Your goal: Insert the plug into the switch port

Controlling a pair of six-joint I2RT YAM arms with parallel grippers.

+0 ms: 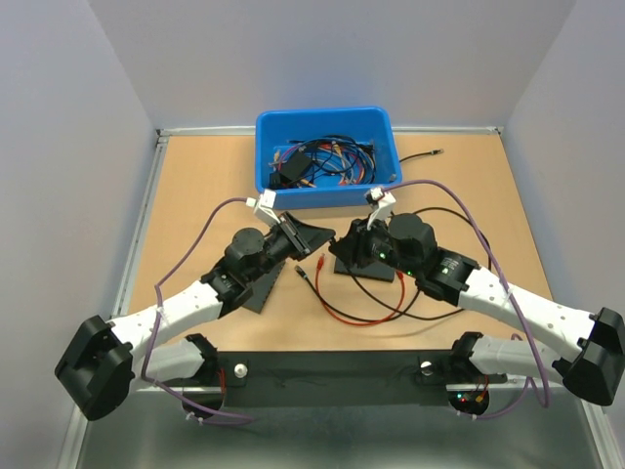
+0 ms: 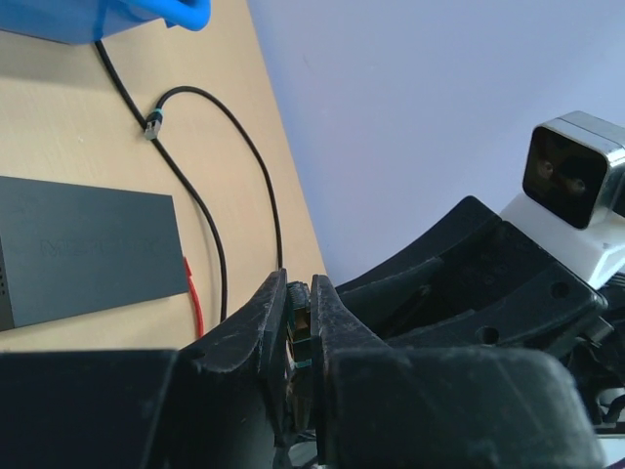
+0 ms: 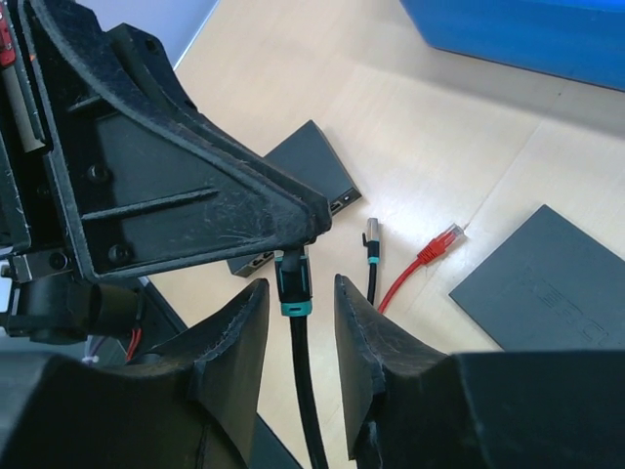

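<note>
Left arm (image 1: 186, 308) and right arm (image 1: 508, 298) both reaching inward, well above the table, wrists angled toward each other, left pincer (image 2: 298, 293) pinched nearly closed on a black cable end (image 3: 294, 281), right pincer (image 3: 301, 293) fingers parted, straddling that same cable, tips nearly meeting.

Overhead looks down; close wrist views share table (image 1: 195, 186).

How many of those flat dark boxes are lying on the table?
2. One box, showing sockets, lies partly under the left arm; the other box lies partly under the right arm, near the red plug. The blue bin of cables might hide more.
</note>
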